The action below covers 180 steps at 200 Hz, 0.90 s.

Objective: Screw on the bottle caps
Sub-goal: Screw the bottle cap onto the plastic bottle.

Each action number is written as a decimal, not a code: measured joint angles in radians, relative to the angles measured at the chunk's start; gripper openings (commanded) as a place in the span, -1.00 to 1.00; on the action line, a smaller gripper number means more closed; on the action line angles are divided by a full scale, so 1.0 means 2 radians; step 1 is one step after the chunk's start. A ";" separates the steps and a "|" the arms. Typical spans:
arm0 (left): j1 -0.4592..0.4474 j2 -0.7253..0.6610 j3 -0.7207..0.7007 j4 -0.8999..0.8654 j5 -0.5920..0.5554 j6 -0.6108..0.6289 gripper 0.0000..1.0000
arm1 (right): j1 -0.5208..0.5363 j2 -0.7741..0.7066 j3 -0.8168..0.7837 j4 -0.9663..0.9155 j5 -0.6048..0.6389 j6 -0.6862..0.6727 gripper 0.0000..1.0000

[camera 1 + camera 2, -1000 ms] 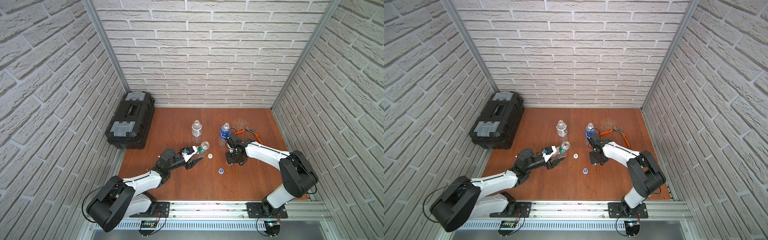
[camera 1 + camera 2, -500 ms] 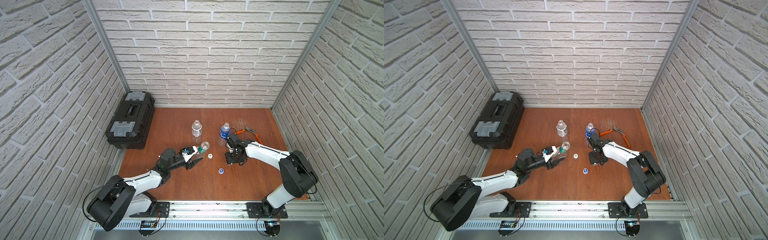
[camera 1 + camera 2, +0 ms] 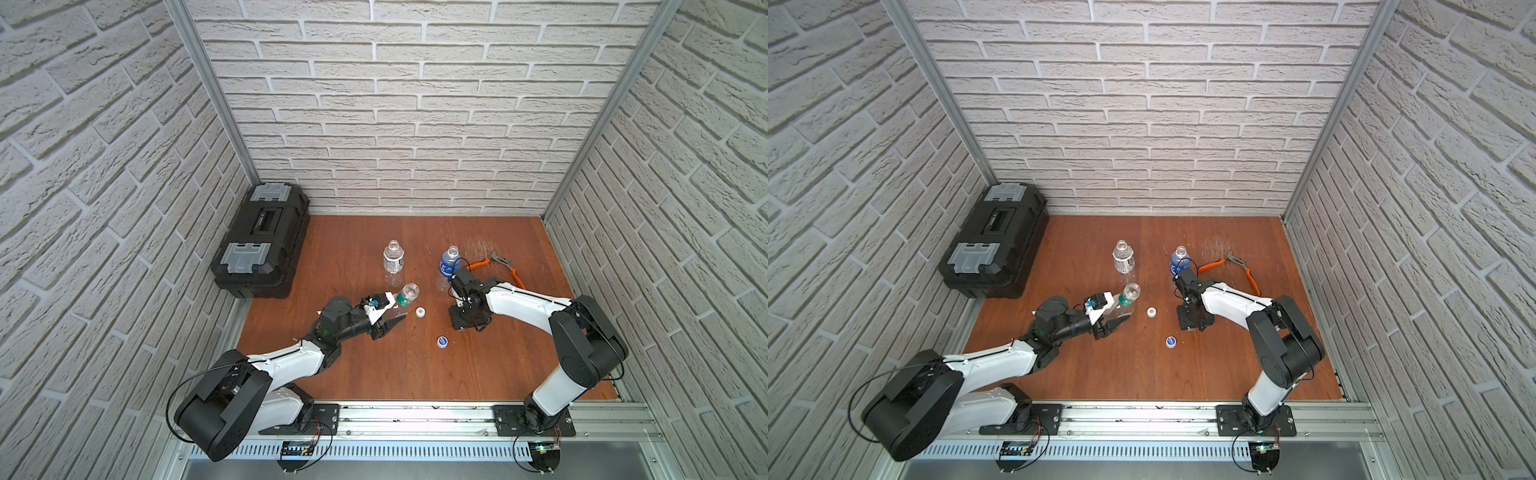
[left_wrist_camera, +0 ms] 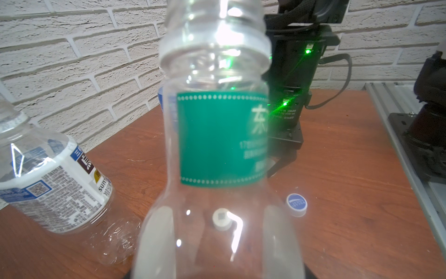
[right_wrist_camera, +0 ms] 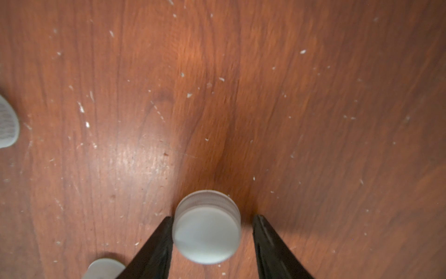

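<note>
My left gripper (image 3: 392, 312) is shut on the lower body of the clear bottle with the green neck band (image 3: 409, 292), which tilts off the table with its mouth bare; in the left wrist view the green-banded bottle (image 4: 217, 135) fills the frame. My right gripper (image 5: 212, 218) points straight down and stands open around the wider white cap (image 5: 207, 232) on the wood: one jaw touches it, the other stands just clear. The small white cap (image 3: 420, 311) and the blue cap (image 3: 443, 341) lie between the arms. The white-labelled bottle (image 3: 393, 259) and the blue-labelled bottle (image 3: 449, 266) stand uncapped behind.
A black toolbox (image 3: 262, 241) sits at the table's back left. Orange-handled pliers (image 3: 498, 266) lie behind the right arm. Brick walls close three sides, and a metal rail (image 3: 415, 415) runs along the front edge.
</note>
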 measured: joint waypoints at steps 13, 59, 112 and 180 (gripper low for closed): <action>0.000 0.000 0.001 -0.002 0.000 0.000 0.23 | 0.000 0.000 0.000 0.000 0.000 0.000 0.01; 0.000 0.001 0.004 -0.004 0.000 0.000 0.23 | 0.000 0.000 0.000 0.000 0.000 0.000 -0.09; 0.000 0.011 0.005 -0.004 0.000 0.000 0.23 | 0.000 -0.003 0.000 -0.002 -0.002 -0.001 -0.19; -0.006 0.015 0.007 0.001 0.001 -0.002 0.21 | 0.001 -0.056 0.031 -0.053 -0.037 -0.033 -0.25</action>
